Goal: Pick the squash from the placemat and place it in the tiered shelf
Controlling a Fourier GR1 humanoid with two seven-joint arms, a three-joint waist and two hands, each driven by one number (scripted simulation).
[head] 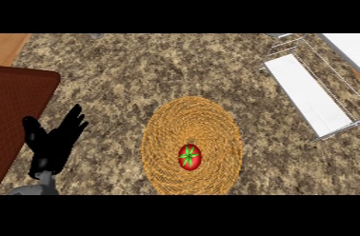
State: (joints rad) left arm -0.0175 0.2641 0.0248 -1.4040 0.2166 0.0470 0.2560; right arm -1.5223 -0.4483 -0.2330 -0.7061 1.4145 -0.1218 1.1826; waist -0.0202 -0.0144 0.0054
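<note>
Squash [189, 157] red, green-starred – lies on woven placemat [158, 135]; left hand [55, 141] rests left, fingers spread; tiered shelf [309, 94] far right.

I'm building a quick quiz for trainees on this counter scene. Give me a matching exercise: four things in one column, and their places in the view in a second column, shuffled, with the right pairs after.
Things:
1. squash
2. placemat
3. tiered shelf
4. left hand

Places:
A. upper right of the counter
B. lower left, open, fingers up, resting
C. lying on the woven mat, below its middle
D. centre of the counter, lower half of the view

Pairs: 1-C, 2-D, 3-A, 4-B
</note>
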